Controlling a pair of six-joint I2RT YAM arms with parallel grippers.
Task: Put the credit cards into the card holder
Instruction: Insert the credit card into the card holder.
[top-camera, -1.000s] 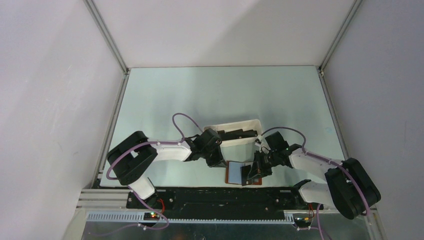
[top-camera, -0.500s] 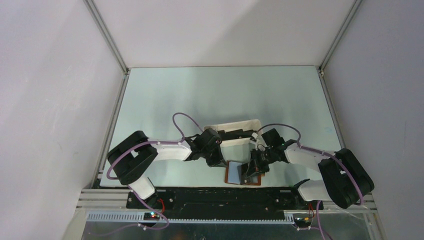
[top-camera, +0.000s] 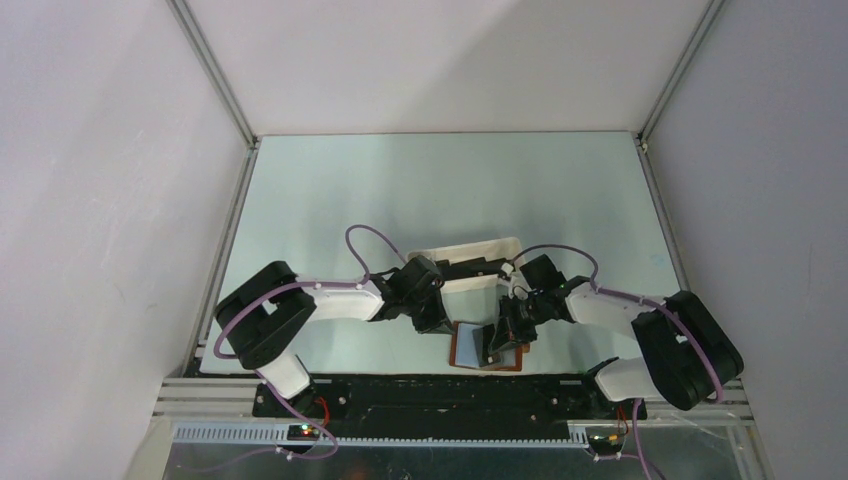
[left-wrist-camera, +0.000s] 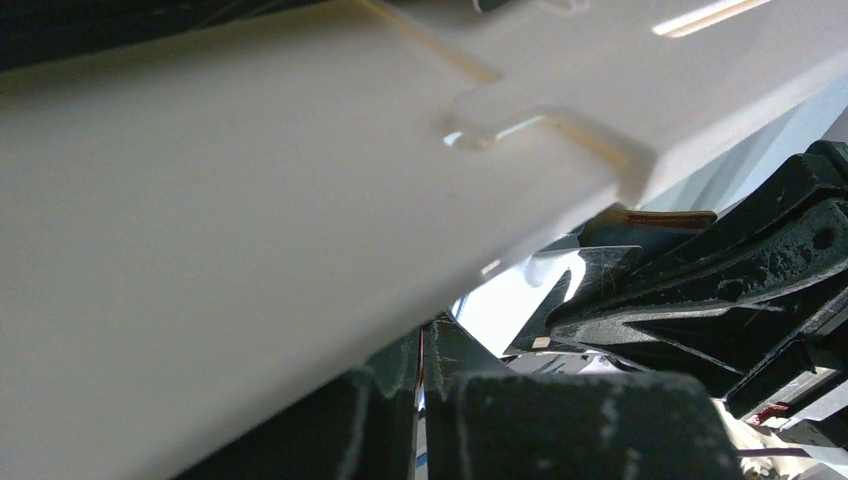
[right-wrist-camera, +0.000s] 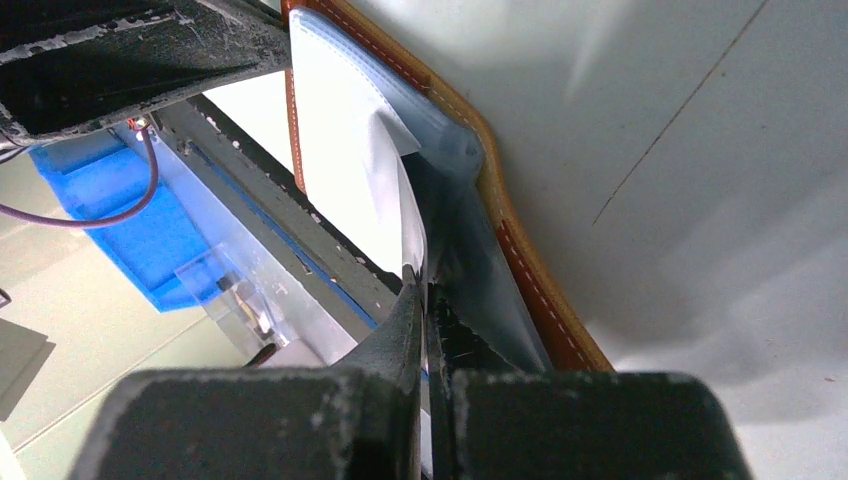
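Note:
The card holder (top-camera: 466, 346) lies open near the front edge, brown with pale grey-blue pockets. My left gripper (top-camera: 441, 324) is shut on its left edge; in the left wrist view (left-wrist-camera: 421, 345) a thin edge shows between the closed fingers. My right gripper (top-camera: 505, 337) is shut on a dark credit card (top-camera: 492, 344) and holds it tilted over the holder's right half. In the right wrist view the card (right-wrist-camera: 385, 190) leans into a pocket of the holder (right-wrist-camera: 525, 265), with my gripper (right-wrist-camera: 425, 292) clamped on its near end. More dark cards (top-camera: 478, 268) lie in the white tray.
The white oblong tray (top-camera: 466, 286) stands just behind the card holder, and its wall (left-wrist-camera: 250, 180) fills most of the left wrist view. The right gripper's black fingers (left-wrist-camera: 720, 290) show at the right of that view. The table's front rail lies close below the holder.
My right gripper has moved slightly with the card, keeping it over the holder's right half. The left gripper and the holder have stayed put.

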